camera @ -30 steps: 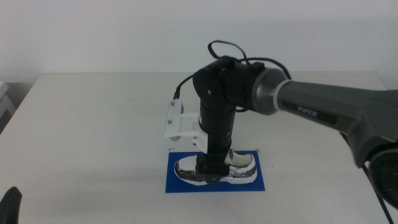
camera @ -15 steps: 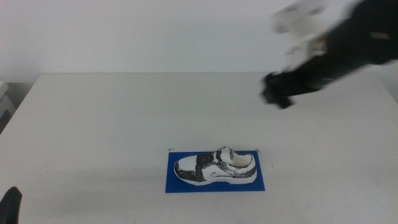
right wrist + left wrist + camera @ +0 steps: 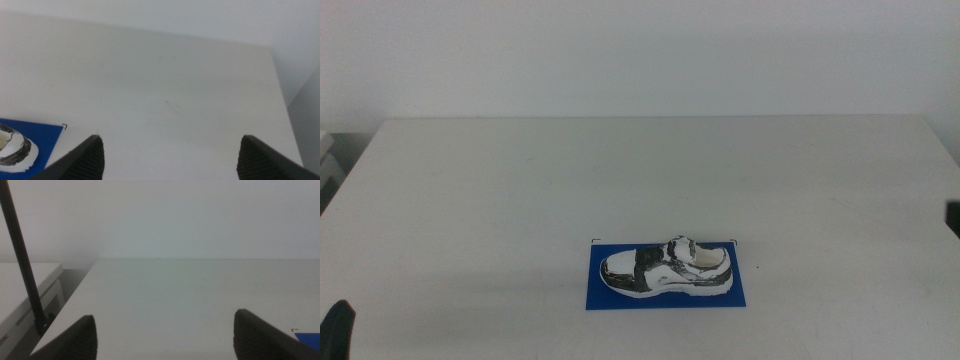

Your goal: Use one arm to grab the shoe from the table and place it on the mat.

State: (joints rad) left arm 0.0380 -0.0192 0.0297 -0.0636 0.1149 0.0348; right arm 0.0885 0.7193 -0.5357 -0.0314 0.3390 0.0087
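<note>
Shoe: small white sneaker with black patches (image 3: pixel 667 272), lying on the thin royal-blue rectangular mat (image 3: pixel 665 296), long axis left-right, toe left.
Surface: wide white matte tabletop (image 3: pixel 520 190), bare all round.
Right gripper (image 3: pixel 170 159): spread wide, empty, right of the shoe.
Left gripper (image 3: pixel 165 337): wide, empty, near-left corner.
Judgement: placement looks done.
</note>
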